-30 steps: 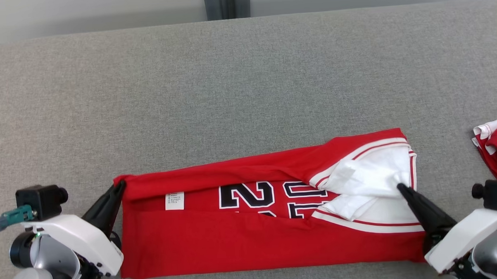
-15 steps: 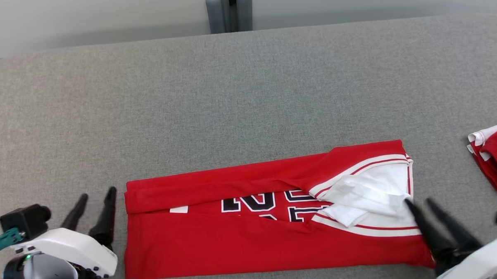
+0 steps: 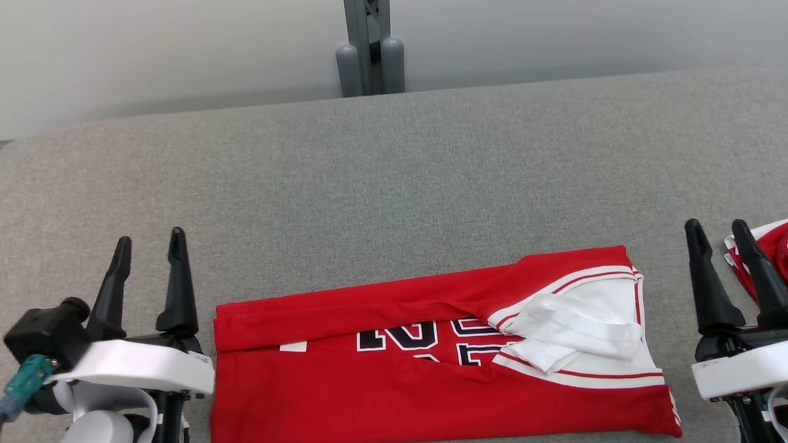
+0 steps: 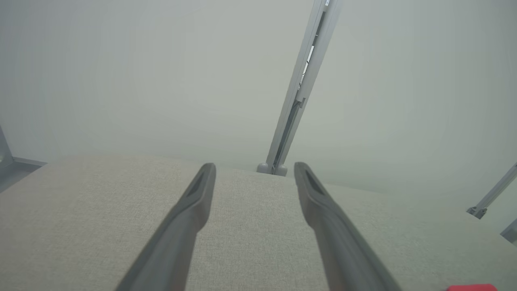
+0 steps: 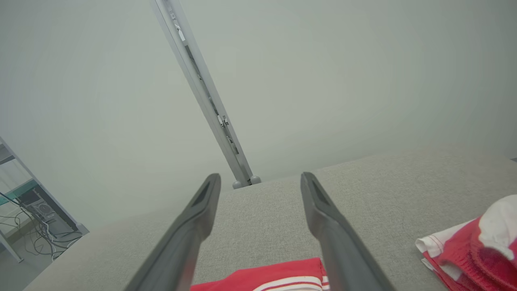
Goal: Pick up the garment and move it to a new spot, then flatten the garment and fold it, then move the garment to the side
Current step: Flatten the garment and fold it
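The garment [image 3: 432, 371], a red jersey with white trim and black numbers, lies folded into a long band on the grey table [image 3: 392, 175], near its front edge. My left gripper [image 3: 149, 246] stands open just left of the jersey's left end, fingers pointing away from me and apart from the cloth. At the jersey's right end my right gripper [image 3: 715, 226] is open too, holding nothing. A corner of the jersey [image 5: 282, 279] shows between the right gripper's fingers in the right wrist view. The left wrist view has a red sliver of garment [image 4: 470, 287] at the bottom right.
Another red and white garment [image 3: 779, 257] lies bunched at the table's right edge, close beside my right fingers; it also appears in the right wrist view [image 5: 472, 246]. A grey post [image 3: 368, 45] rises behind the table's far edge against a pale wall.
Both grippers let go of the jersey's ends, opened, and drew back and up off the cloth. The jersey's top fold settled flat. The head camera tilted up.
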### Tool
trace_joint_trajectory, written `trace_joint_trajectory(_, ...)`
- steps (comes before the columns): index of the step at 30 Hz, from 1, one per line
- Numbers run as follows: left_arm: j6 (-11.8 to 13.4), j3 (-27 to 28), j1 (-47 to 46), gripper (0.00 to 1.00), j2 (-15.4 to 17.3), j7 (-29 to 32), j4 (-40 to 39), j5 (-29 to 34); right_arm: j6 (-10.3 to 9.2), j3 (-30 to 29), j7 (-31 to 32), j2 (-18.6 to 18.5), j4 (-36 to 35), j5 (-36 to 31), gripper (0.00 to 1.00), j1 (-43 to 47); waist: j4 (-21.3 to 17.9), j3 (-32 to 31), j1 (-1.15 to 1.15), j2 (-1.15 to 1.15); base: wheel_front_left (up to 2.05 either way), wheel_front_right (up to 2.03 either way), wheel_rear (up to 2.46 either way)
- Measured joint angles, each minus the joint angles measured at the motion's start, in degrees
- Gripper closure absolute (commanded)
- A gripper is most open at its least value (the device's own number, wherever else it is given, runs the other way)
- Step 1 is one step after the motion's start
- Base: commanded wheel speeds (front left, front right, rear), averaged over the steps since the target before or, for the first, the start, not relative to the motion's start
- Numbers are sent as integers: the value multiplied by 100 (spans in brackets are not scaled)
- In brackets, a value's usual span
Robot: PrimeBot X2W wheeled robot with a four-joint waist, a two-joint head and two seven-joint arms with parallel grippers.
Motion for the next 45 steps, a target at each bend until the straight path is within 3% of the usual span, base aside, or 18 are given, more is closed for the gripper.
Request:
trace_joint_trajectory(7,141,-280,66,0,43,-221,26,565,1,254,-137,101,261,-793,0,-85,79,-283,0,0,0,0,0)
trace_joint_trajectory(17,42,-424,657,0,-99,-443,337,854,1,419,-330,196,692,-1467,0,265,251,-691,0,0,0,0,0)
trace_joint_trajectory(38,-220,-344,653,0,-202,-461,708,1096,1,401,-266,248,847,-1405,0,623,256,-802,0,0,0,0,0)
trace_joint_trajectory(45,-254,-374,521,0,-285,-461,771,1206,1,198,-43,254,1480,-1541,0,488,376,-746,0,0,0,0,0)
